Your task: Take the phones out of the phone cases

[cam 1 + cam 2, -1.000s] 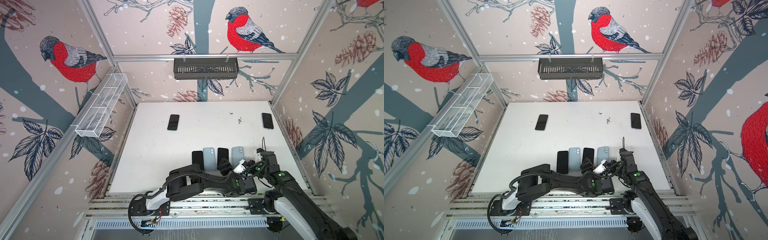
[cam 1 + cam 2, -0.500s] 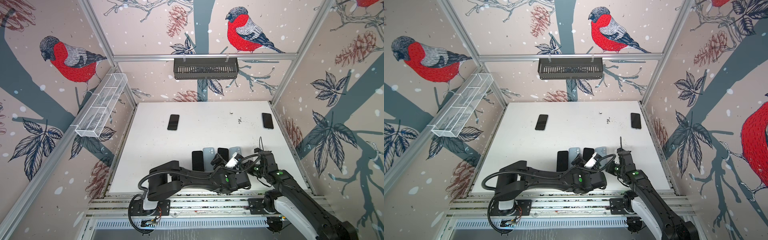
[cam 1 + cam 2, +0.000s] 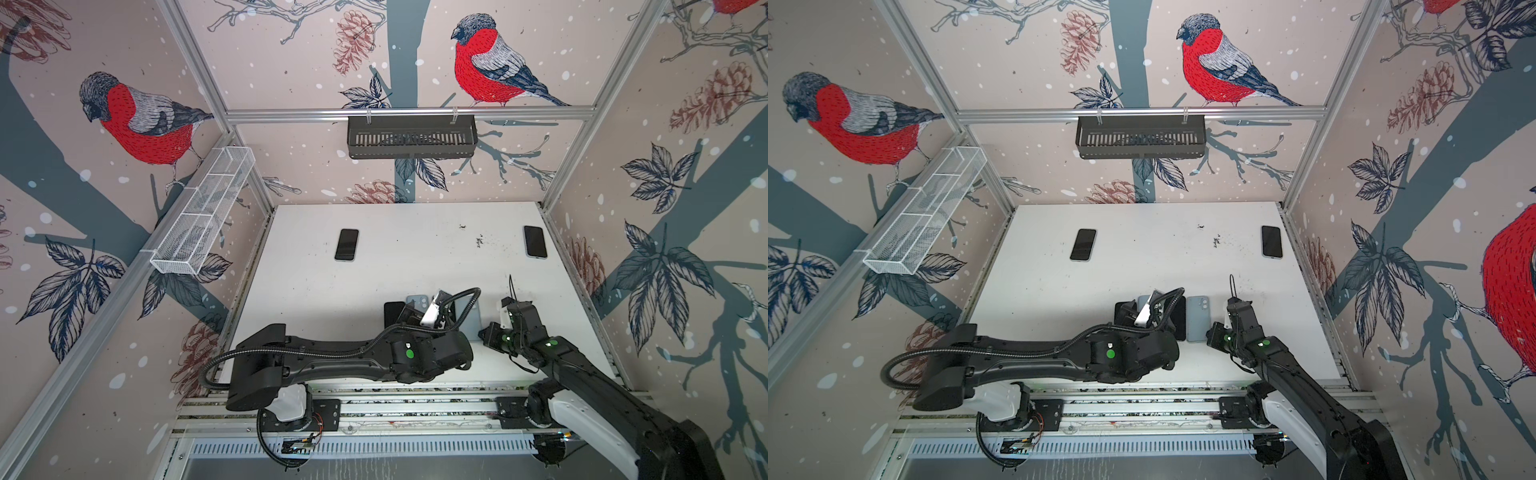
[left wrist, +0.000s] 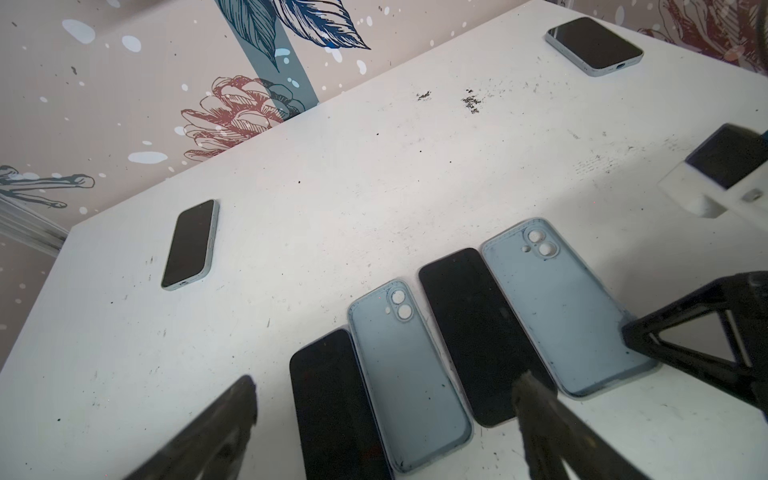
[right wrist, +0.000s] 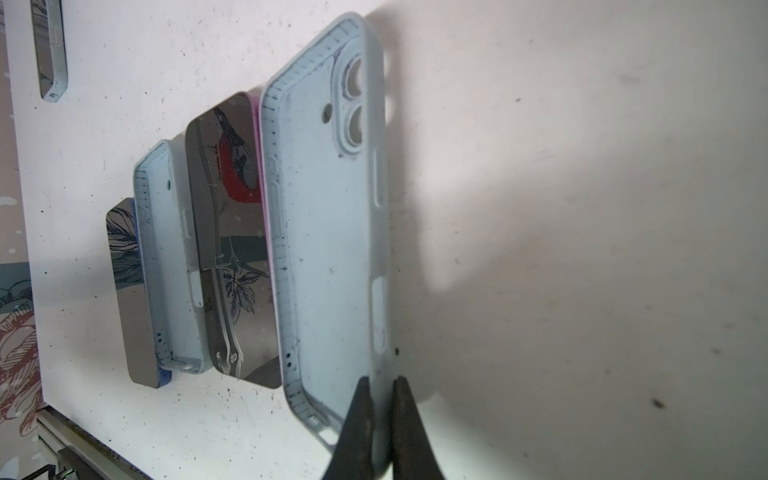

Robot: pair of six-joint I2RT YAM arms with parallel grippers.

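Two phones in light-blue cases lie screen-up at the back of the white table, one on the left and one on the right. Near the front lies a row of four: a bare black phone, an empty light-blue case, another black phone and a second empty case. My left gripper hovers open over the row's left half, holding nothing. My right gripper is shut on the side rim of the rightmost empty case, near its bottom corner.
A black slotted basket hangs on the back wall and a white mesh shelf on the left wall. Dark specks mark the table's back right. Aluminium rails run along the front edge.
My left gripper has opened wide and drawn away from the right gripper, leftward along the row of phones. The right gripper stays pinched on the case rim.
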